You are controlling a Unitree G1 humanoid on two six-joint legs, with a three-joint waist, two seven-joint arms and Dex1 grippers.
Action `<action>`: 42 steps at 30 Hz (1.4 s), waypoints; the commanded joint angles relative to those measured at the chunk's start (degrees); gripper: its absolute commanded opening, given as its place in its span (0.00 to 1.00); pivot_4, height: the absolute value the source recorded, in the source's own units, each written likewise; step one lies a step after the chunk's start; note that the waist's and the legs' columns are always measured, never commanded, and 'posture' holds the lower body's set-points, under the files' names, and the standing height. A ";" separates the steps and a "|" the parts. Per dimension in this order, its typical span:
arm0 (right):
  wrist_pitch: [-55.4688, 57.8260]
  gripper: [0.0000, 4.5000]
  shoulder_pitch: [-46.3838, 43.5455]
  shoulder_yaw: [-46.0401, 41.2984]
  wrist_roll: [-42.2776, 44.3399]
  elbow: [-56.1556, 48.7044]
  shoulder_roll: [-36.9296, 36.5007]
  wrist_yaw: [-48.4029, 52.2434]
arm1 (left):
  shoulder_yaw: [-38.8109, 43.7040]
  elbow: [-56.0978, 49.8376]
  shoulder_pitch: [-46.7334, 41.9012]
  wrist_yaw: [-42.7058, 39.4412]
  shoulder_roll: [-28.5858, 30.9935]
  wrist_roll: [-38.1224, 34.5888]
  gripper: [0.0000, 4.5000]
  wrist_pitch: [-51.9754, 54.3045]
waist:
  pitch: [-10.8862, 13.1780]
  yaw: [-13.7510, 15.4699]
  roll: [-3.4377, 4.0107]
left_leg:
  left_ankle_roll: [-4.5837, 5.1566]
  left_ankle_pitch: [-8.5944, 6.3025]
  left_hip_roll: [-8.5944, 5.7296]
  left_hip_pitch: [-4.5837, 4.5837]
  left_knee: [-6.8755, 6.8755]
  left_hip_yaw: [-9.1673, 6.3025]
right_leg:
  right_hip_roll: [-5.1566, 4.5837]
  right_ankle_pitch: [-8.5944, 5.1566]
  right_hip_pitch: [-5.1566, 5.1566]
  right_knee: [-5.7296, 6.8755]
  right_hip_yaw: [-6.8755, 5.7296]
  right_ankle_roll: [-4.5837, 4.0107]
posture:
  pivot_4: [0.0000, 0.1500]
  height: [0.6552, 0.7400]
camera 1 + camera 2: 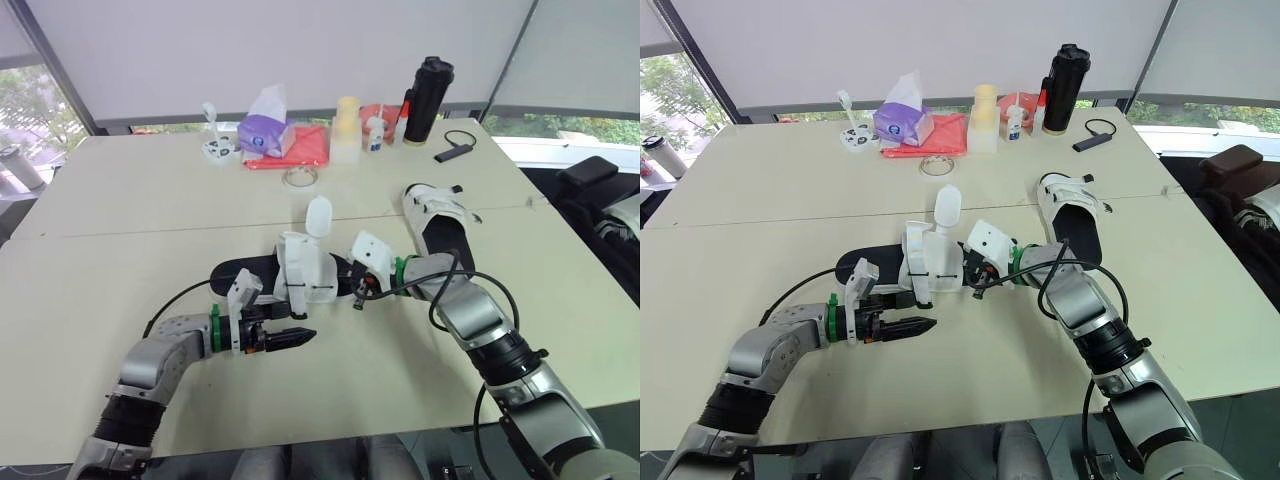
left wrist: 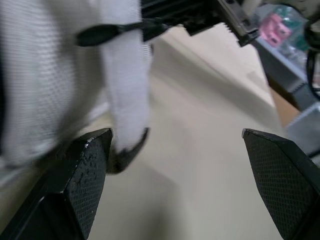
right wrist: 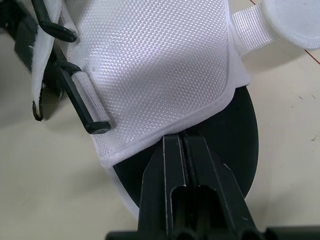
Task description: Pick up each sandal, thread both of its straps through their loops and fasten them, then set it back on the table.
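Left eye view: the near sandal (image 1: 300, 268) lies mid-table (image 1: 120, 200), one white strap (image 1: 318, 216) standing toward 12 o'clock. The second sandal (image 1: 440, 215) rests at its 2 o'clock. Our left gripper (image 1: 292, 338) hovers at the near sandal's 6 o'clock, and our right gripper (image 1: 358, 290) meets it from 4 o'clock.

Left wrist view: our fingers are spread wide and hold nothing, with the white upper (image 2: 50, 75) just beside one.

Right wrist view: our fingers are pressed together at the upper's hem, over the black sole (image 3: 240, 145). We cannot tell if they nip fabric.

We judge the left should close on the hanging white strap's end, leaving the loop (image 3: 82, 107) unobstructed for threading.
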 commanded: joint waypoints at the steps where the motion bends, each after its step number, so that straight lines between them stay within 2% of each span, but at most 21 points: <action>1: 0.50 0.00 0.49 0.98 -0.11 -0.75 0.28 0.28 | -1.09 -1.16 -0.10 -1.21 0.37 -1.04 0.84 1.48 | 0.00 -0.02 0.00 | 0.00 0.00 0.00 0.00 0.00 0.00 | 0.00 0.00 0.00 0.00 0.00 0.00 | 1.00 1.00; 3: 0.55 0.00 0.55 0.89 -0.07 -0.86 0.28 0.25 | -1.11 -0.76 -0.40 -0.87 0.06 -0.84 0.67 1.30 | 0.00 -0.01 0.00 | 0.00 0.00 0.00 0.00 0.00 0.00 | 0.00 0.00 0.00 -0.01 0.00 0.00 | 1.00 1.00; 8: 0.63 0.00 0.65 0.83 -0.06 -0.97 0.33 0.06 | -0.96 0.33 -0.75 0.31 -0.66 0.07 0.08 0.11 | 0.00 0.00 0.00 | 0.00 0.00 0.00 -0.01 -0.01 0.00 | 0.00 0.00 -0.01 -0.02 0.00 0.00 | 1.00 1.00; 9: 0.63 0.00 0.66 0.81 -0.04 -0.97 0.35 0.04 | -0.84 0.46 -0.74 0.46 -0.72 0.16 0.00 -0.01 | 0.00 -0.01 0.00 | 0.00 0.00 0.00 -0.01 -0.01 0.00 | 0.00 0.00 -0.01 -0.03 0.00 0.00 | 1.00 1.00; 16: 0.61 0.00 0.62 0.87 -0.04 -0.87 0.47 -0.02 | -0.04 -1.54 0.25 -0.52 1.01 -1.17 0.00 1.88 | 0.00 -0.04 0.00 | 0.00 0.00 0.00 -0.01 -0.02 0.00 | 0.00 0.00 -0.01 -0.04 0.00 0.00 | 1.00 1.00; 23: 0.34 0.00 0.37 1.00 -0.06 -0.48 0.49 0.19 | 2.00 -12.63 2.34 -7.70 9.46 -10.86 0.00 10.21 | 0.01 -0.18 0.01 | 0.00 -0.01 0.02 -0.04 -0.09 -0.01 | 0.00 -0.01 -0.07 -0.08 0.00 -0.02 | 1.00 1.00; 30: 0.09 0.00 0.18 1.10 -0.12 -0.16 0.63 0.23 | 5.55 -18.38 1.58 -8.82 13.58 -18.73 0.00 14.89 | 0.02 -0.26 0.01 | -0.01 -0.01 0.02 -0.06 -0.10 -0.01 | 0.00 -0.01 -0.05 -0.22 0.00 -0.03 | 1.00 1.00; 38: -0.23 0.00 0.23 1.13 -0.16 -0.02 0.71 0.24 | 7.38 -18.09 -0.98 -6.97 13.91 -21.59 0.00 15.80 | 0.02 -0.25 0.02 | 0.00 -0.01 0.02 -0.07 -0.13 0.00 | 0.00 -0.01 -0.05 -0.27 0.00 -0.03 | 1.00 1.00; 42: -0.51 0.00 0.07 1.19 -0.28 0.37 0.77 0.21 | 8.40 -13.54 -5.74 -4.12 10.95 -21.28 0.00 14.97 | 0.02 -0.09 0.01 | 0.00 -0.01 0.02 -0.07 -0.14 0.01 | 0.01 0.00 -0.04 -0.27 -0.01 -0.03 | 1.00 1.00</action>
